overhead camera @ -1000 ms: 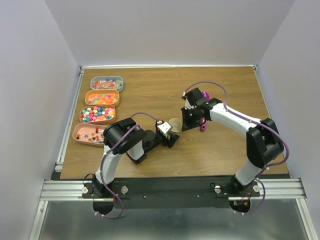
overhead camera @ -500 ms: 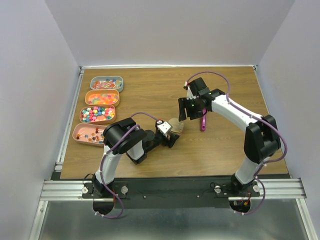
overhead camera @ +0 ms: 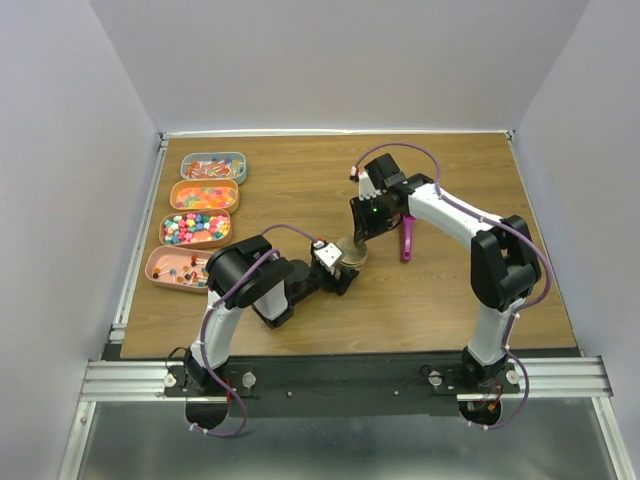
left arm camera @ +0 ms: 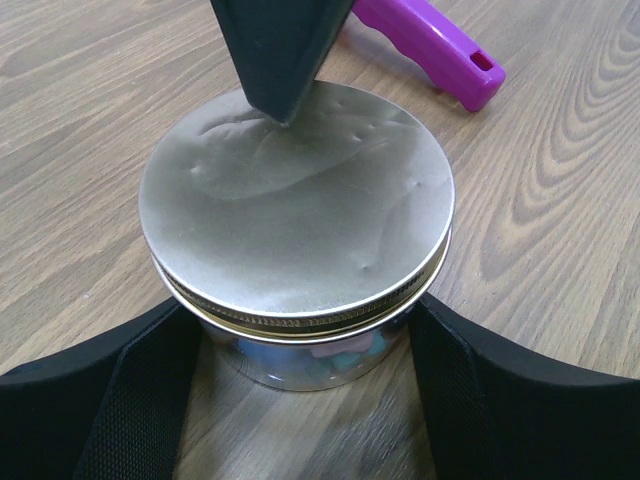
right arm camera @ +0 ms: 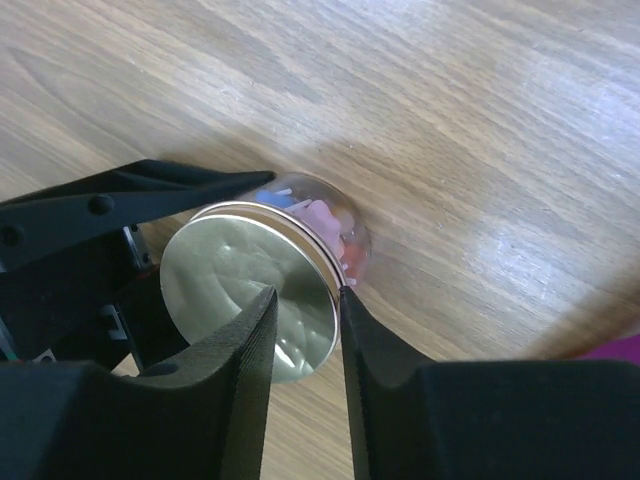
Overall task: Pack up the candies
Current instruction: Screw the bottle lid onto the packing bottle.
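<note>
The wooden table (overhead camera: 440, 300) carries four small oval trays (overhead camera: 160, 262) in one row along its left side (each one holds candies (overhead camera: 195, 228)). Near the middle stands a clear jar (left arm camera: 300, 355) with a metal lid (left arm camera: 296, 220), and near it on the right lies a purple scoop (overhead camera: 407, 238).

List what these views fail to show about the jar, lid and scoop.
- Candies in the jar: left wrist view, the lid and left jaws cover most.
- Scoop bowl: cut off by that view's top edge.
- Whether the right jaws pinch the lid rim: right wrist view, they cover the contact.
</note>
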`<state>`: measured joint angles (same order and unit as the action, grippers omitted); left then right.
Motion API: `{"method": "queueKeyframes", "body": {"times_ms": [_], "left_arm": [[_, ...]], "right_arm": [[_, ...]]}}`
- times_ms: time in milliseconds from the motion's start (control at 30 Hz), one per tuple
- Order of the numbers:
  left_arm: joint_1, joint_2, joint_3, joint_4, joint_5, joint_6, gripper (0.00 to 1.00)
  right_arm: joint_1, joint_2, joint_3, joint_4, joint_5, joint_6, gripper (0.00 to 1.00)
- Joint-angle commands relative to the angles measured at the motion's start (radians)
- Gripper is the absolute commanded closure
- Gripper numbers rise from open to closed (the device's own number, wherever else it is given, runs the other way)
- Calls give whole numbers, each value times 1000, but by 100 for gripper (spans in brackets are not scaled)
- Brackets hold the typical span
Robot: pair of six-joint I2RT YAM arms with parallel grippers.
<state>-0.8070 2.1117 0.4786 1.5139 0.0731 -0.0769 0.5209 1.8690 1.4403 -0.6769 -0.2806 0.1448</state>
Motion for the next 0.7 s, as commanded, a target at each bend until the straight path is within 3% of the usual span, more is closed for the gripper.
{"method": "queueKeyframes", "body": {"times_ms": [0,367,500,533,667], "left_arm": [[3,56,-31,577,24,-46,18],[3,60,-25,575,5,-57,18],[3,60,-28,575,22,-55,18],[3,60,-28,575,25,-57,18],[3,59,-31,575,24,-55,18]], "right_arm": [[8,32,-9,-4,-57,-25,64],[108,-111,-279,-7,89,156,80],[102,-160,-281,-9,200,199,80],[97,-168,-268,-12,208,199,74],[88,-185,-184,-21,201,193,72]]}}
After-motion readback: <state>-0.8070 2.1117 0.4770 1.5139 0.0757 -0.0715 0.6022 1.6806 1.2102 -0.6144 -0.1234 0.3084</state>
